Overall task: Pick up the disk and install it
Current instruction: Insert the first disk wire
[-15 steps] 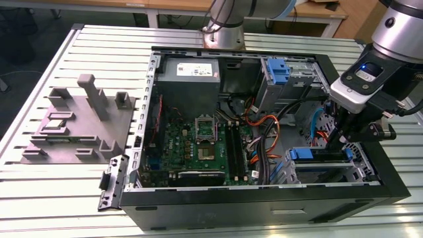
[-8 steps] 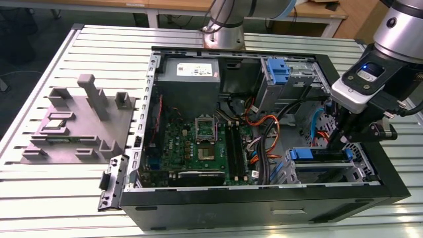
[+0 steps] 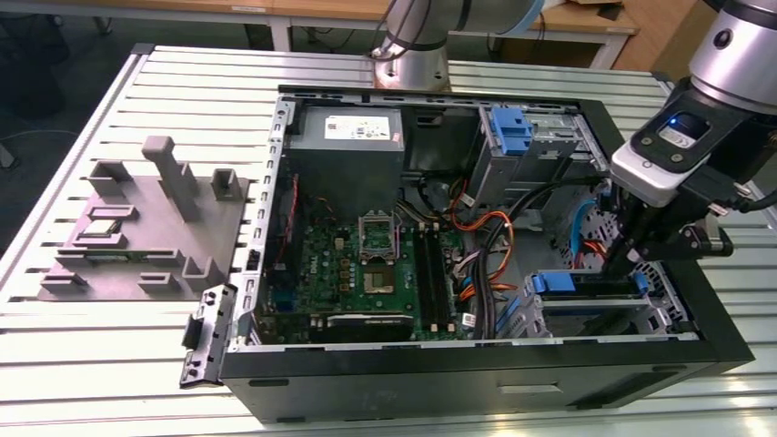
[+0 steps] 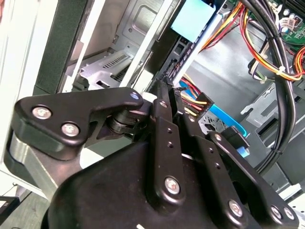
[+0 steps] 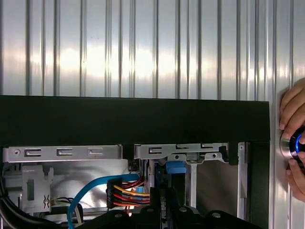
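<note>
The disk (image 3: 552, 283) stands on edge in the drive cage at the near corner of the open computer case (image 3: 486, 360), on the exterior view's right, its blue carrier end towards the case's middle. My gripper (image 3: 616, 269) reaches down from above and is shut on the disk's top edge. In the second wrist view the black fingers (image 4: 161, 95) close on the thin disk, whose pale blue carrier end (image 4: 193, 21) lies beyond them. The first wrist view has the gripper (image 5: 162, 212) just inside the black case wall (image 5: 133, 119).
An upright blue latch (image 3: 510, 127) on a grey cage stands at the case's far side. Orange and black cables (image 3: 486, 237) run beside the drive cage. A grey fixture plate (image 3: 146, 228) lies on the slatted table. A person's hand (image 5: 291, 119) rests by the case.
</note>
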Robot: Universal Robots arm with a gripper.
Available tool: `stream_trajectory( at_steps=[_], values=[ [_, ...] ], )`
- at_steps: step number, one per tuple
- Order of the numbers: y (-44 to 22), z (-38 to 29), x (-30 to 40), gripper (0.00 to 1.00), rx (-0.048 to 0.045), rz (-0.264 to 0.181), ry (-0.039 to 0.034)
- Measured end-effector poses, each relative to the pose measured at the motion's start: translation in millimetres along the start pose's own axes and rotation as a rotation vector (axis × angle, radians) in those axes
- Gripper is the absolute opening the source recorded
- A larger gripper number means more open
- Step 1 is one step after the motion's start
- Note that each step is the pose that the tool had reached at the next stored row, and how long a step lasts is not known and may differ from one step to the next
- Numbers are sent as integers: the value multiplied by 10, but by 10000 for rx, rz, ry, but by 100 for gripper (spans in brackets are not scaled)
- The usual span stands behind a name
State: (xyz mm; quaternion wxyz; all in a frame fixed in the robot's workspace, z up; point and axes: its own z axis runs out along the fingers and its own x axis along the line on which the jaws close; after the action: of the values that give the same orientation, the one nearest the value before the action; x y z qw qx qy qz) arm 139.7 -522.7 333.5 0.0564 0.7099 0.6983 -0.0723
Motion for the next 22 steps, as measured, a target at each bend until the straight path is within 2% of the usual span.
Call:
stream_trajectory(
  at_steps=[12,15,20,22],
  values=[
    [14,24,-22,17,27,146,27],
    [14,30,-21,17,35,183,66],
    [11,32,-21,17,40,186,219],
    [10,33,-23,17,41,187,236]
  ],
)
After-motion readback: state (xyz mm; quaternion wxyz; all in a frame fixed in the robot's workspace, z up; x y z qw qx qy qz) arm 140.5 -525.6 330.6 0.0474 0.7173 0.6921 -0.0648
